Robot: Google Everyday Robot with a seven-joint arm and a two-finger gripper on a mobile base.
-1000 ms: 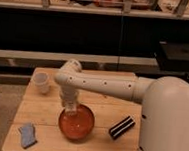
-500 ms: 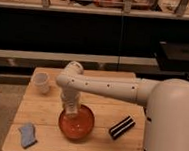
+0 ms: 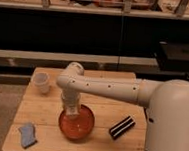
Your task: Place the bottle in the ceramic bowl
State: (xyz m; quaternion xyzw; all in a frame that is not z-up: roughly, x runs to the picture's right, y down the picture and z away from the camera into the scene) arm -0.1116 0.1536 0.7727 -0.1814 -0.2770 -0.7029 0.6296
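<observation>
The orange-red ceramic bowl (image 3: 77, 123) sits on the wooden table (image 3: 105, 108), near its front middle. My white arm reaches in from the right and bends down over the bowl's back left part. The gripper (image 3: 71, 107) points straight down there, shut on the small clear bottle (image 3: 72, 112), which stands upright just over the inside of the bowl. Whether the bottle's base touches the bowl I cannot tell.
A whitish translucent cup (image 3: 41, 82) stands at the table's back left. A blue cloth or sponge (image 3: 28, 135) lies at the front left corner. A black bar with white stripes (image 3: 121, 127) lies right of the bowl. Dark shelving runs behind the table.
The arm has lowered a little, bringing the bottle further down toward the inside of the bowl. The other objects have not moved.
</observation>
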